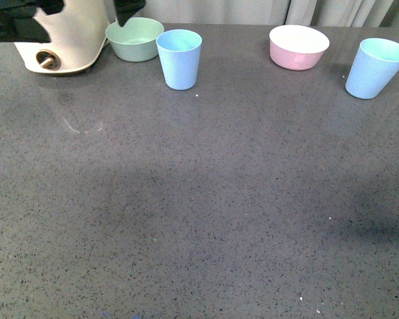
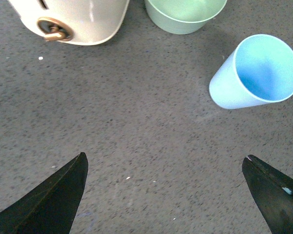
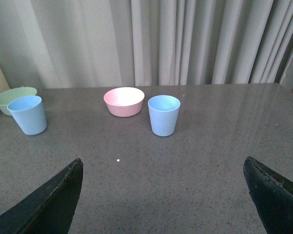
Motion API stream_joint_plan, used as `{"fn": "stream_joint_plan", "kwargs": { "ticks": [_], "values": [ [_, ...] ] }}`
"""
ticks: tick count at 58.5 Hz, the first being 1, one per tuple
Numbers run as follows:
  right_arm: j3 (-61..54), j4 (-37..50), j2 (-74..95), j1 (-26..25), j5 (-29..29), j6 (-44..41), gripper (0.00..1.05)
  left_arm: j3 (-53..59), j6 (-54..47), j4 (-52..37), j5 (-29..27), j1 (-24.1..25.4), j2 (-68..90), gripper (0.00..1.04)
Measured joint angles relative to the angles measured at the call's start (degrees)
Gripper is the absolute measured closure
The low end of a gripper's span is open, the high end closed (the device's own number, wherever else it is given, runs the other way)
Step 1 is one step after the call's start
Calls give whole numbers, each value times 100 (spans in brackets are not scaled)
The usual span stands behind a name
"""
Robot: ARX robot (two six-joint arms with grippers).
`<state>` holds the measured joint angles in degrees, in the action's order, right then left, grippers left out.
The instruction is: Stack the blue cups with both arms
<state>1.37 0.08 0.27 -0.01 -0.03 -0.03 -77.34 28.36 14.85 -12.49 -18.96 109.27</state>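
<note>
Progress is nil so far, judging by all three views: no cup is held and none is nested. Front view: left cup (image 1: 179, 58) stands upright on the grey table (image 1: 199, 199), just beside the green bowl (image 1: 134, 38), which sits next to a cream appliance (image 1: 70, 40). Right cup (image 1: 375, 68) stands upright at the far right, near the pink bowl (image 1: 298, 46) but not touching it. The 2 cups are well apart, w/ the pink bowl between them. Only the right claw is out of view here; the dark shapes at the top left are the left claw's open fingers. Left wrist view: left gripper (image 2: 164, 157) is spread wide w/ nothing between its fingers (image 2: 53, 195), hovering over bare table. The left cup (image 2: 256, 73) is ahead of it and off to one side, mouth open and empty. Right wrist view: right gripper (image 3: 162, 160) is also spread wide and empty, and sits well back from the right cup (image 3: 163, 115), which is roughly in line w/ the gap between its fingers. The left cup (image 3: 28, 114) shows far off, and a curtain (image 3: 161, 44) hangs behind. Left to do, in my judgement: everything, i.e. each arm closes in and grips its cup, lifts it, the arms bring the cups together, and one cup drops into the other.
</note>
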Motion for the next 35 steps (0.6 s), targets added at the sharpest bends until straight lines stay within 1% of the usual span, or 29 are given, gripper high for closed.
{"fn": "stream_joint_plan", "kwargs": {
  "ticks": [13, 18, 35],
  "values": [
    [0, 0, 0, 0, 0, 0, 9, -1425, 179, 525, -90, -142, 977, 9],
    [0, 0, 0, 0, 0, 0, 9, -2221, 256, 940, -144, -157, 1491, 9],
    [0, 0, 0, 0, 0, 0, 9, -3991, 610, 1895, -136, -146, 2682, 9]
  ]
}}
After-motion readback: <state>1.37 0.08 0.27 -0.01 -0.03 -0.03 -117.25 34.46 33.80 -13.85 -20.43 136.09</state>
